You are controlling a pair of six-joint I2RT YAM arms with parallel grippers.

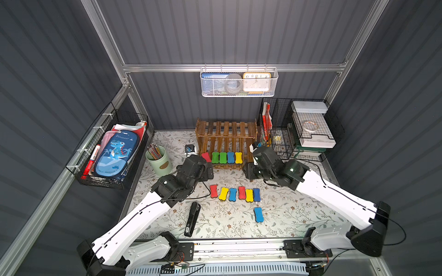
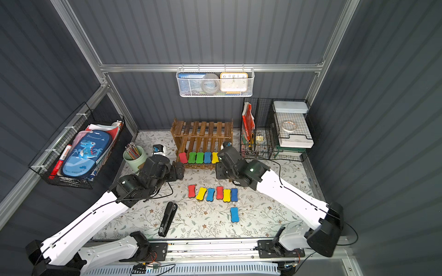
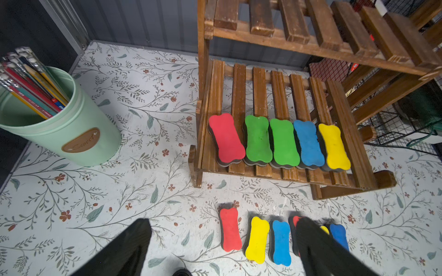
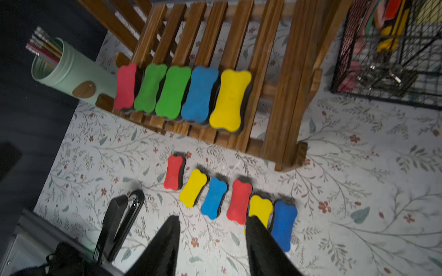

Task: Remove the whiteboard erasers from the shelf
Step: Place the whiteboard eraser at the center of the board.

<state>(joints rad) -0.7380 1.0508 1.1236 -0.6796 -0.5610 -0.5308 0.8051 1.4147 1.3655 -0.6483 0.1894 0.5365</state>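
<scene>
Both spread, empty: left gripper [image 3: 223, 221], right gripper [image 4: 214, 218]. Five whiteboard erasers [image 3: 283, 141] sit touching on shelf [image 3: 259, 90]; a pinch could drag neighbours off.

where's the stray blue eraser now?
In both top views the stray blue eraser lies alone on the table, on the robot's side of the six-eraser row, right of the stapler.

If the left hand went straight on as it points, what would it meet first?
Likely the red eraser on the shelf's lower tier; depth is unclear, so the shelf's front edge might come first.
</scene>
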